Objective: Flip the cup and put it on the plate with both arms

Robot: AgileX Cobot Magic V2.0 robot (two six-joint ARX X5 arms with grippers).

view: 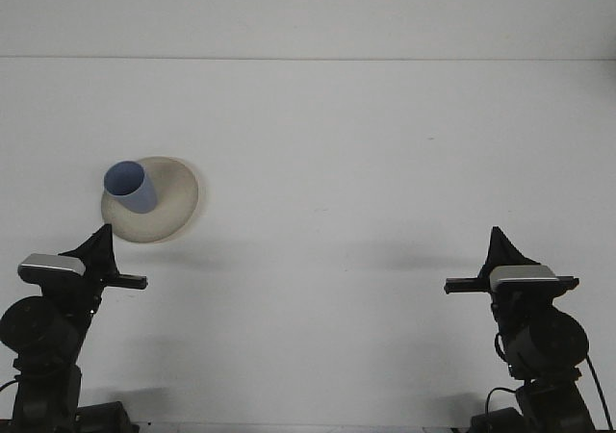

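A white tabletop (366, 164) is filling the view from the front. On its left side a blue cup (131, 186) is standing mouth-up on a shallow beige plate (168, 212), sitting toward the plate's left rear edge and leaning slightly in this view. Nothing is touching the cup.

Both arms are sitting low at the near edge, well apart from each other. The left gripper (102, 244) is pointing up just in front of the plate, close to it but not touching. The right gripper (500, 246) is resting far to the right, well away from the cup. Each pair of jaws is reading as one dark point, so they appear narrowed together and are holding nothing.

Judging by the upright cup on the plate, the task is looking essentially done.

The cup is looking like a light, stiff plastic tumbler with smooth, tapered walls, so it is likely to tip or slide easily. If it needed handling again, a pinch across the side wall near the middle, or over the rim, would seem safest.
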